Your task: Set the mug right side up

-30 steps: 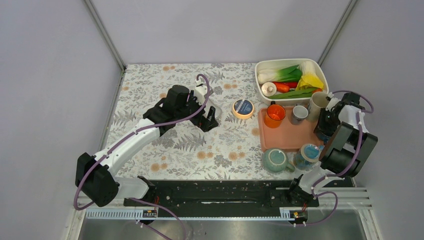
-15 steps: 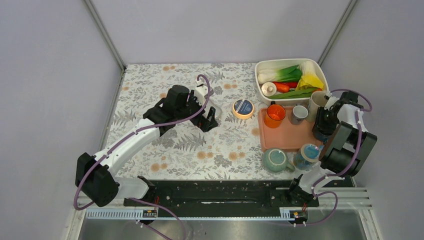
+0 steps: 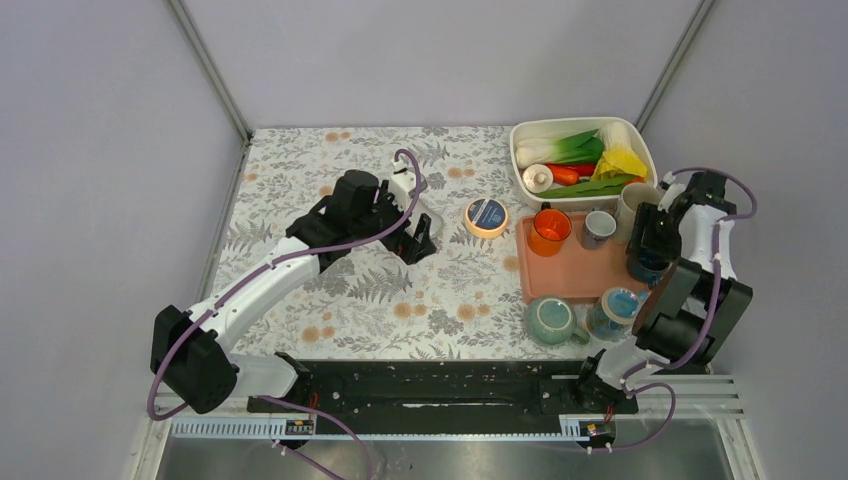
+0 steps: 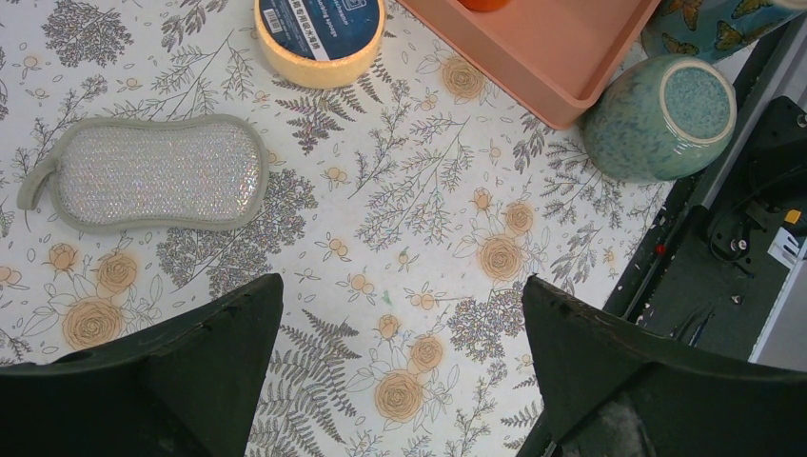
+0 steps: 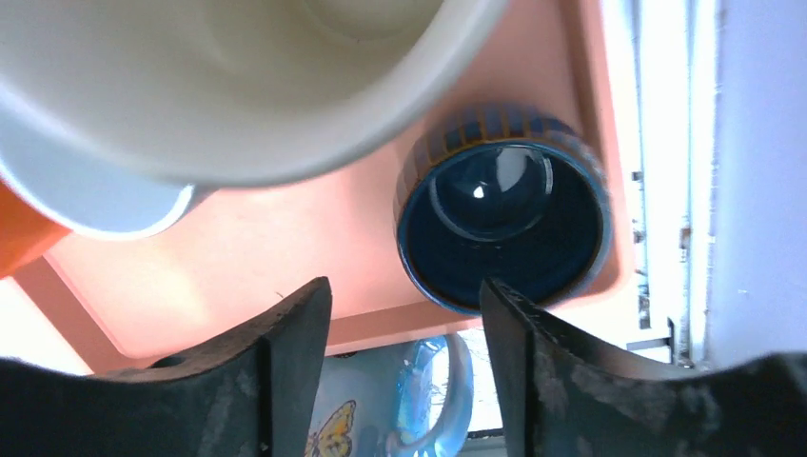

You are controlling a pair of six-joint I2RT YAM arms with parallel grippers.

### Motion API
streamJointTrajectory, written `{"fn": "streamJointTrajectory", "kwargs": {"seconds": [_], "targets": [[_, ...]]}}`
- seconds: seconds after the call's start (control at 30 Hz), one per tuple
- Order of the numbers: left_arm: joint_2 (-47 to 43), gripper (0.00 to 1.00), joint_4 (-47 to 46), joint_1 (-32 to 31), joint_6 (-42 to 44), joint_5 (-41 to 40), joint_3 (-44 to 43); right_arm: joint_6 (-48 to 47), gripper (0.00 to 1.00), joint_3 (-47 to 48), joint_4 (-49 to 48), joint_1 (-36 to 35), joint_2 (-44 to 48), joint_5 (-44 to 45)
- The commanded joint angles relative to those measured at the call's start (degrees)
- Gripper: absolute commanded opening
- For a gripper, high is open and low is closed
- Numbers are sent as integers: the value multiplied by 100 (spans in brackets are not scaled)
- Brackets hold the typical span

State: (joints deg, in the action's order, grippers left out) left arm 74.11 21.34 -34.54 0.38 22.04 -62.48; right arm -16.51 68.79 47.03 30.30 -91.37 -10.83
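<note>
Your right gripper [image 5: 404, 295] just opened partway and holds nothing. The mug [image 5: 502, 211] stands mouth-up at the tray's [image 5: 238, 257] right edge, so the task looks done.

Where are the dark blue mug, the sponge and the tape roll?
dark blue mug [image 5: 500, 214], right wrist view, its dark inside
sponge [image 4: 157, 173], left wrist view, middle of its glittery top
tape roll [image 4: 319, 19], left wrist view, its blue label

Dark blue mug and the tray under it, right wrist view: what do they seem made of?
Dark blue mug: likely glazed ceramic, glossy, with a sharp light spot inside. Tray: probably plastic, salmon-pink, smooth and matte, with a soft even sheen.
</note>
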Motion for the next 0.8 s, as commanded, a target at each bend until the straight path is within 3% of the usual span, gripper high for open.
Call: {"fn": "streamJointTrajectory", "kwargs": {"seconds": [0.0,0.17,0.47,0.53,0.6,0.77], "targets": [[-133,99,-151,34,115,164,-76,814,73,632,211,-38,816,541],[-191,99,-160,34,139,233,-9,2175,98,1232,1285,-38,1053,1280],[-182,99,-180,11,101,522,116,3112,99,-128,1028,-126,2932,793],[-136,99,-205,9,80,558,125,3037,100,-138,1103,-690,3273,648],[-101,99,-219,9,62,546,104,3184,99,-109,1181,-1737,3456,751],[-136,99,-223,10,92,504,150,4036,98,-208,1603,-3507,3141,1500]]}}
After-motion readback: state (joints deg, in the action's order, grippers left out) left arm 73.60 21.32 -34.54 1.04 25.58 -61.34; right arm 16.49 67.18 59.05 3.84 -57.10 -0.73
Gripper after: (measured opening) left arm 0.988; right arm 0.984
